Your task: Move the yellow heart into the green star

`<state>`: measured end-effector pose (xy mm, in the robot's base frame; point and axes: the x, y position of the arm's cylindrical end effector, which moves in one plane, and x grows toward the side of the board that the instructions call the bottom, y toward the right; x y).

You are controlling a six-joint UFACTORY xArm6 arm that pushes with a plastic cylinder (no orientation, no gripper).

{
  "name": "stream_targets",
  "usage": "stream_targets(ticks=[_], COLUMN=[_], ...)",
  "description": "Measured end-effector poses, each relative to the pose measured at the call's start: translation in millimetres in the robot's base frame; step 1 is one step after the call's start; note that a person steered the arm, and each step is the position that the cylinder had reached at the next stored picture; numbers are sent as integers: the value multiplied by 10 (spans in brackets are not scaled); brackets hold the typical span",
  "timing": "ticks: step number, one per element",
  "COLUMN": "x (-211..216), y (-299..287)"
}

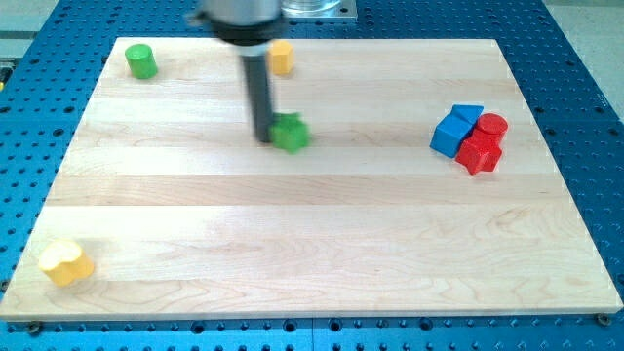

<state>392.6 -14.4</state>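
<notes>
Camera view shows me the pale wooden desk (pixel 312 244) lying on a blue perforated base (pixel 585 117), with my rod coming down from the view's top. My tip (pixel 264 137) sits on the board a little left of centre and in the upper half, just beside the left edge of the green star (pixel 290 132); the picture is slightly blurred there, so I cannot tell whether the two are touching or only very close. This arm carries no fingers at all, only the straight dark rod, so nothing is held or clamped. The yellow heart (pixel 65 261) lies far off in the board's bottom-left corner, close to the left and bottom edges, well apart from both my tip and the green star. Near the top-left corner stands a green cylinder (pixel 141 60), upright and alone. Another yellow block (pixel 281 58) sits near the top edge, just to the right of the rod and above the green star; its shape is hard to make out. Over on the view's right is a tight cluster: two blue blocks, one a blue cube (pixel 449 134) and behind it a second blue block (pixel 468 115), pressed against a red cylinder (pixel 492 125) and a red block (pixel 479 151) below it, whose outline I cannot read clearly.
</notes>
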Motion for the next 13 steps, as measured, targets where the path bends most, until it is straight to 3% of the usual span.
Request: stream_targets(ticks=[1, 3, 4, 5, 6, 7, 9, 10, 11, 12, 13], x=[129, 330, 678, 1791, 2165, 2058, 942, 941, 1388, 1592, 1509], y=[845, 1389, 1245, -143, -1811, -2822, -1959, -2678, -2858, -2083, -1111])
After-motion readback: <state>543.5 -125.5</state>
